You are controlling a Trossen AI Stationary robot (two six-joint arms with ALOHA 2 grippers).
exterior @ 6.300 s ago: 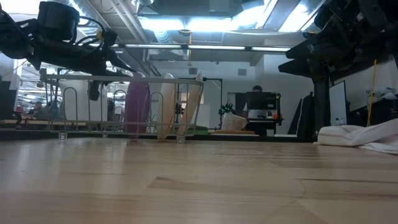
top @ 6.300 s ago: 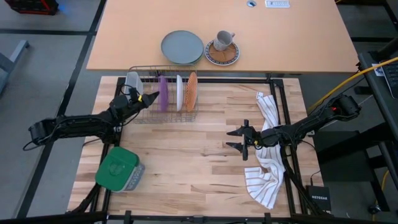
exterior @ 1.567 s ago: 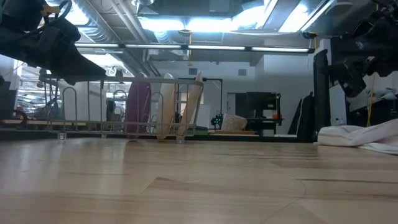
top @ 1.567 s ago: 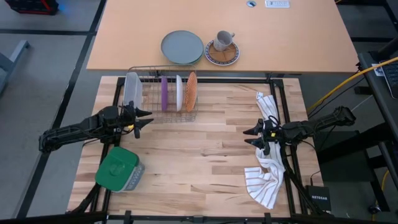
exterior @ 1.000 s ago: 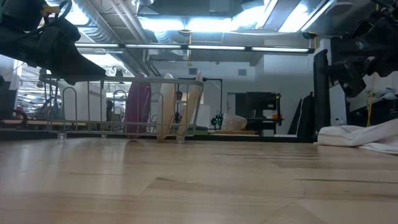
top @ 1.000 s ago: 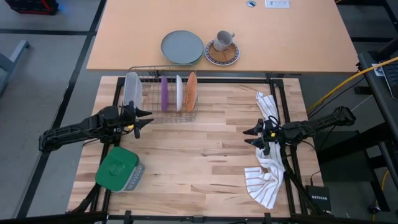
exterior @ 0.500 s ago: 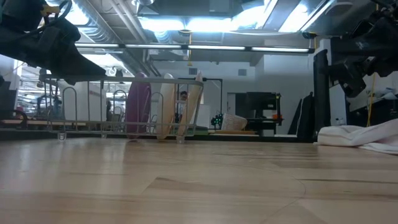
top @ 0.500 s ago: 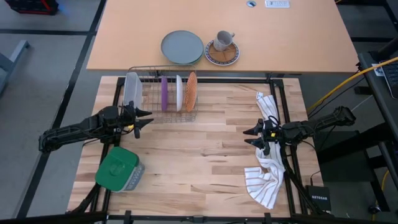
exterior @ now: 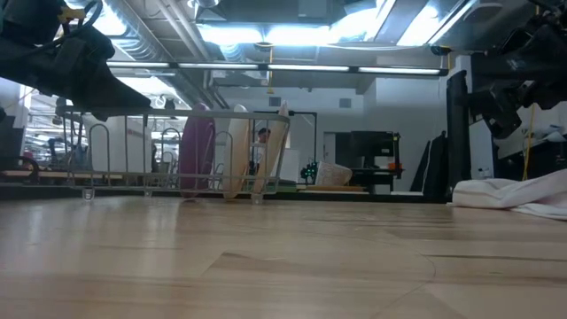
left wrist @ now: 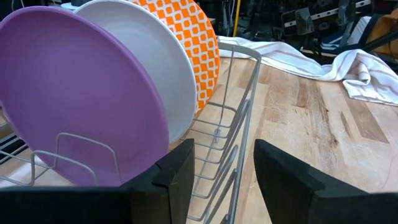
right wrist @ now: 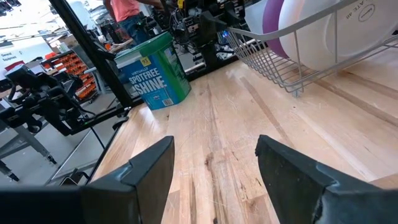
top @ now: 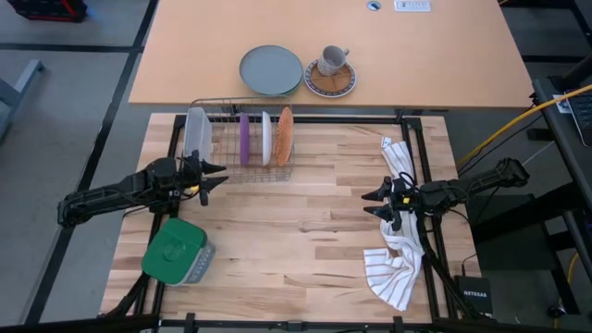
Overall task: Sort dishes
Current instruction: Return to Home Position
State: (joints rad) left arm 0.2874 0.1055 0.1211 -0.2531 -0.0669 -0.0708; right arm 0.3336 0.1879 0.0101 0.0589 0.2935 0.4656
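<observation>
Three plates stand on edge in the wire dish rack (top: 242, 139) at the table's far left: purple (top: 244, 138), white (top: 266, 137) and orange-red patterned (top: 286, 135). The left wrist view shows them too: purple (left wrist: 81, 99), white (left wrist: 158, 74), orange (left wrist: 196, 43). My left gripper (top: 215, 176) is open and empty, just near the rack's near left corner. My right gripper (top: 370, 203) is open and empty at the right, beside the towel.
A green-lidded tub (top: 176, 252) stands at the near left. A white striped towel (top: 396, 245) lies along the right edge. A clear upright piece (top: 195, 129) stands at the rack's left end. A grey-blue plate (top: 271, 69) and a cup on a saucer (top: 330, 74) sit on the far table.
</observation>
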